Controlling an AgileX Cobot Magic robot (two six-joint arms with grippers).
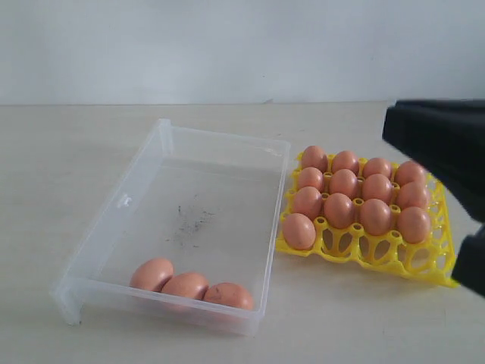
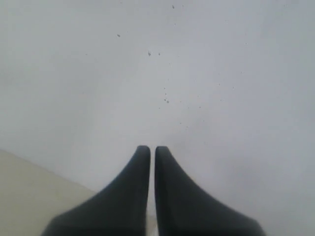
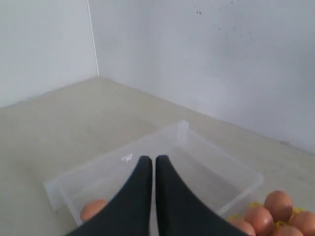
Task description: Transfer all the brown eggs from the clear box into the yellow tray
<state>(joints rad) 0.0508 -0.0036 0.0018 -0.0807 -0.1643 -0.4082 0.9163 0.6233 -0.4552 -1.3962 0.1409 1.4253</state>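
Three brown eggs (image 1: 186, 286) lie in a row at the near end of the clear box (image 1: 163, 140). Beside it on the right stands the yellow tray (image 1: 394, 267), several of its cups filled with brown eggs (image 1: 342, 183); the near row has bare cups. My right gripper (image 3: 153, 158) is shut and empty, above and to the right of the clear box (image 3: 216, 157), with one box egg (image 3: 91, 209) and tray eggs (image 3: 278, 204) below it. My left gripper (image 2: 148, 147) is shut, holds nothing, and faces a white wall.
The right arm's black body (image 1: 447, 144) hangs over the tray's right end. A pale tabletop (image 1: 61, 174) runs back to a white wall (image 1: 227, 45). Dark scuff marks (image 1: 191, 221) mark the box floor.
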